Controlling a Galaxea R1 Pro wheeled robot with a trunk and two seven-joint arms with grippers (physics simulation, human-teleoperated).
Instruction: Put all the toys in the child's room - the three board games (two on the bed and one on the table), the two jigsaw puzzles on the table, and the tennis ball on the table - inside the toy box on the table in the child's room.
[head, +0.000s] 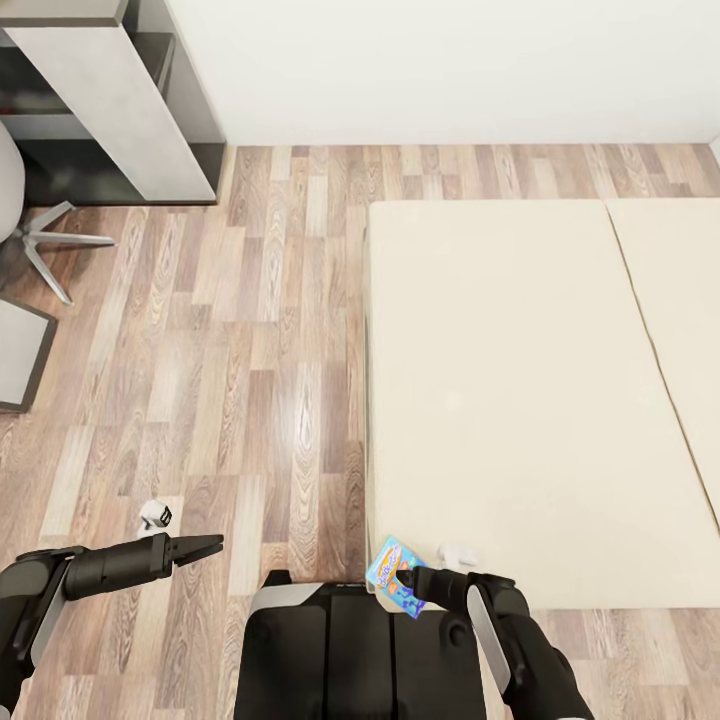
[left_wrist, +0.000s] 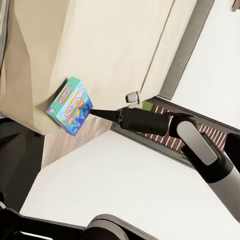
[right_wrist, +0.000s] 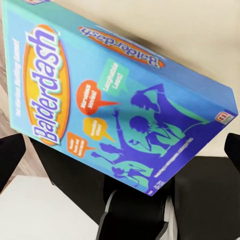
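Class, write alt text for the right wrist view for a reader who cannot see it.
A light blue Balderdash board game, with an orange oval logo and dark blue figures, tilts close before the camera between the right gripper's dark fingertips. Beige bed lies behind it.

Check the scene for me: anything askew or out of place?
One thing: the board game sits tilted at the bed's near corner, poking past the mattress edge, at the right hand's fingertips. I cannot tell whether it is gripped. The left hand hangs over the floor.

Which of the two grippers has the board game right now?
The right gripper, at the bed's near corner, is open at the light blue board game. The left gripper hangs over the floor holding nothing.
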